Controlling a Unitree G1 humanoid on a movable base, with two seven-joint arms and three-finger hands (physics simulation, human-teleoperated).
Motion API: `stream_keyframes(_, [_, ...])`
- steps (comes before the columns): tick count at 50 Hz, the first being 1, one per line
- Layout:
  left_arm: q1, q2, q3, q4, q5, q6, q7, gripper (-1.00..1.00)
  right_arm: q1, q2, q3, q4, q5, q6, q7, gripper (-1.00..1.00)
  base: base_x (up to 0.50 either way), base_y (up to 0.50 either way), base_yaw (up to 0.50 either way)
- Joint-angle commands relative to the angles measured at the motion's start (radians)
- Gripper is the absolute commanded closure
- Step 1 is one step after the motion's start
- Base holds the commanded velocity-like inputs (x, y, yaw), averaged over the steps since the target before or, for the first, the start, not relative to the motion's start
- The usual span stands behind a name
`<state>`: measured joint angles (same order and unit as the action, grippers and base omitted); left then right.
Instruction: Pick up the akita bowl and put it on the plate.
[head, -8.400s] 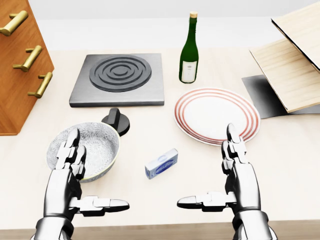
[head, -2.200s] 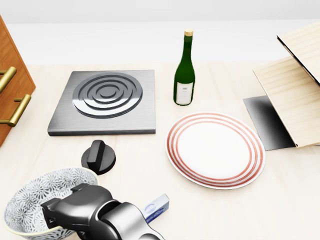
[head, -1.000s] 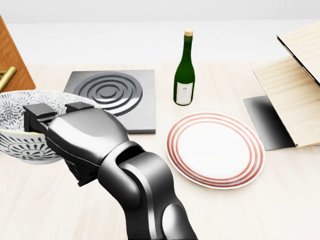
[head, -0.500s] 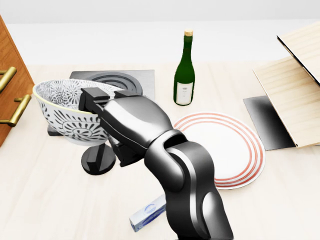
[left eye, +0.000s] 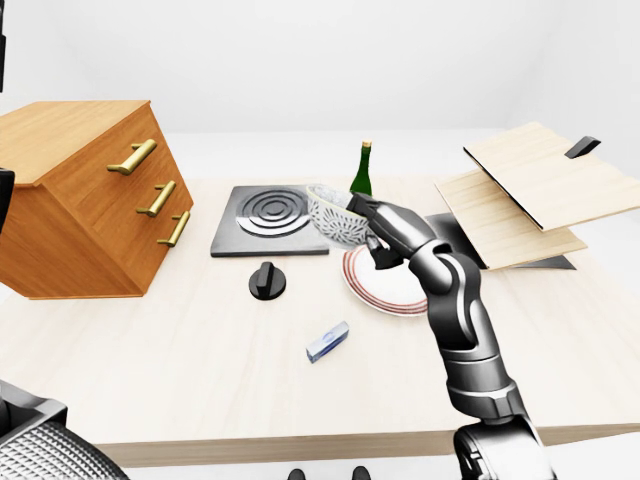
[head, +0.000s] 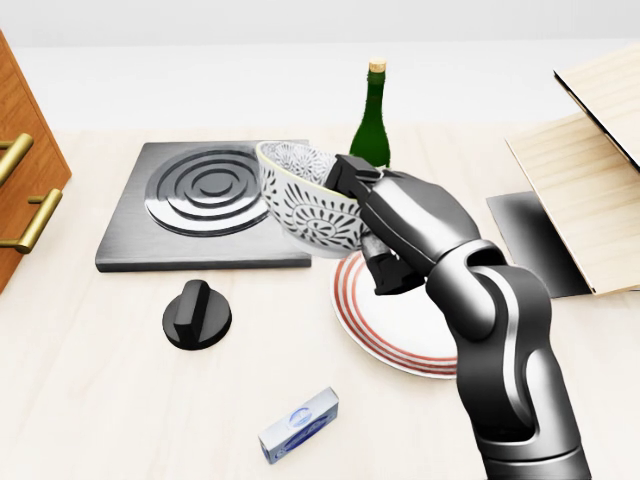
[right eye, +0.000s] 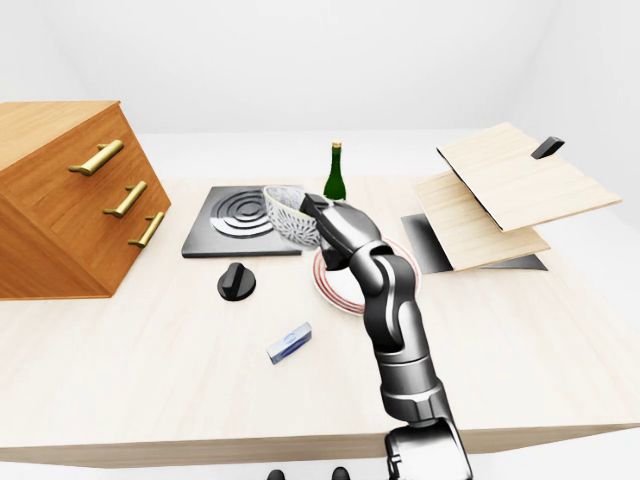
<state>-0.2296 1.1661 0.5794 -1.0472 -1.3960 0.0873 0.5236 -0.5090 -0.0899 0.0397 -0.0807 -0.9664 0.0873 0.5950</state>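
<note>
Over the upper-left rim of the plate (head: 405, 338), we are holding the akita bowl (head: 303, 205), right hand (head: 400, 228) clenched on its wall.

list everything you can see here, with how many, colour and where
patterned ceramic bowl: 1, white with dark blue pattern, held in the air between hob and plate in the head view
round plate: 1, white with red rings, on the table, partly behind the hand
glass wine bottle: 1, green, upright, above the plate
square hob: 1, grey with rings, left of the bowl
knob: 1, black, below the hob
small box: 1, blue and white, bottom centre
wooden drawer chest: 1, brown with brass handles, far left
tilted wooden boards: 2, pale, far right
wooden table: 1, pale
right hand: 1, dark metallic, fingers closed on the bowl's rim
</note>
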Motion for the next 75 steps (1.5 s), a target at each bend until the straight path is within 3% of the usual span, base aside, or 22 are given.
stream_keyframes(1, [0.003, 0.004, 0.003, 0.000, 0.000, 0.000, 0.000, -0.98, -0.013, -0.077, -0.050, 0.056, 0.009, -0.005, -0.066, 1.00, 0.00, 0.00, 0.00])
stream_keyframes(16, [0.001, 0.003, 0.010, 0.000, -0.007, 0.000, 0.000, -0.98, 0.021, -0.112, -0.069, 0.074, -0.051, -0.049, -0.094, 1.00, 0.00, 0.00, 0.00])
stream_keyframes(22, [0.000, 0.003, 0.014, 0.000, -0.010, 0.000, 0.000, -0.98, 0.041, -0.140, -0.072, 0.131, -0.106, -0.104, -0.141, 1.00, 0.00, 0.00, 0.00])
stream_keyframes(27, [0.000, 0.002, 0.015, 0.000, -0.010, 0.000, 0.000, -0.98, 0.056, -0.154, -0.089, 0.173, -0.127, -0.128, -0.175, 1.00, 0.00, 0.00, 0.00])
stream_keyframes(42, [0.009, 0.001, 0.015, 0.000, -0.005, 0.000, 0.000, -0.98, 0.026, -0.184, -0.106, 0.265, -0.119, -0.125, -0.235, 1.00, 0.00, 0.00, 0.00])
stream_keyframes(50, [0.007, 0.003, 0.014, 0.000, -0.005, 0.000, 0.000, -0.99, 0.019, -0.202, -0.102, 0.313, -0.162, -0.152, -0.291, 1.00, 0.00, 0.00, 0.00])
stream_keyframes(61, [0.009, 0.003, 0.016, 0.000, -0.006, 0.000, 0.000, -0.99, 0.031, -0.182, -0.077, 0.337, -0.209, -0.175, -0.330, 1.00, 0.00, 0.00, 0.00])
stream_keyframes(75, [0.007, 0.002, 0.029, 0.000, -0.015, 0.000, 0.000, -0.98, 0.059, -0.170, -0.067, 0.372, -0.256, -0.175, -0.372, 1.00, 0.00, 0.00, 0.00])
